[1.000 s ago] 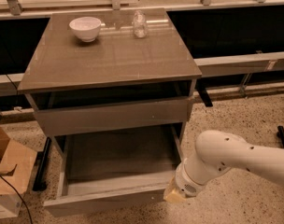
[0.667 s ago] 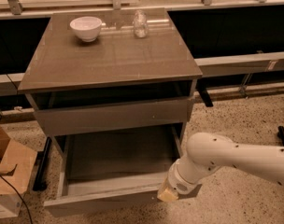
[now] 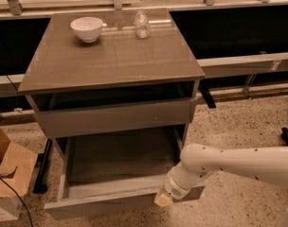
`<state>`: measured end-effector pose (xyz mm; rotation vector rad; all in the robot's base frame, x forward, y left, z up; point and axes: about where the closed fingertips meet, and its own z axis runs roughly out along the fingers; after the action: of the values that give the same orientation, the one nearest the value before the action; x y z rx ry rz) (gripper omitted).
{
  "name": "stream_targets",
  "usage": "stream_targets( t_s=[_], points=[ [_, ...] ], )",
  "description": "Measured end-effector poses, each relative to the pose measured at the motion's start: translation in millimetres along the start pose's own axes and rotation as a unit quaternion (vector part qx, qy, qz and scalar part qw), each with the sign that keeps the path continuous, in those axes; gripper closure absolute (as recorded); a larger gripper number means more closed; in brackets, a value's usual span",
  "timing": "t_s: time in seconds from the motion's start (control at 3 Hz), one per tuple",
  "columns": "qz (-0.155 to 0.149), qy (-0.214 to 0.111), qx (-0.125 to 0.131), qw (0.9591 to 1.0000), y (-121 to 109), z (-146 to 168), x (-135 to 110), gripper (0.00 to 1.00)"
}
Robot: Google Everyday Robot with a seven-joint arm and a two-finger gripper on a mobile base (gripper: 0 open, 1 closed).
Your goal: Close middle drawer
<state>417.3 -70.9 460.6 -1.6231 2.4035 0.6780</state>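
Observation:
The middle drawer (image 3: pixel 116 161) stands pulled far out of the grey cabinet, showing its plain grey floor and thin side walls. Its flat front panel (image 3: pixel 94 204) is near the bottom of the view. The similar upper drawer front (image 3: pixel 115 119) sits above it, nearly flush with the cabinet. My white arm (image 3: pixel 238 164) comes in from the right. My gripper (image 3: pixel 163 200), with a yellowish tip, is at the right part of the drawer's front panel, touching or very close to it.
The cabinet top (image 3: pixel 111 60) carries a white bowl (image 3: pixel 87 28) and a clear glass jar (image 3: pixel 142 24) at the back. A cardboard box (image 3: pixel 9 176) and a black cable lie on the speckled floor at the left. A low rail runs behind the cabinet.
My gripper has shifted a little to the left along the drawer's front panel. The drawer looks about as far out as before.

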Motion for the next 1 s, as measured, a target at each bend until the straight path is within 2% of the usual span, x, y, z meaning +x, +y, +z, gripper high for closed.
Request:
stream_targets(
  t_s=[0.33,0.67,1.0],
  points=[
    [0.015,-0.014,-0.009,0.9997,-18,29,9,1.00],
    [0.015,-0.014,-0.009,0.9997,-18,28,9,1.00],
    [0.016,-0.025,-0.003,0.9995,-37,33,5,1.00]
  ],
)
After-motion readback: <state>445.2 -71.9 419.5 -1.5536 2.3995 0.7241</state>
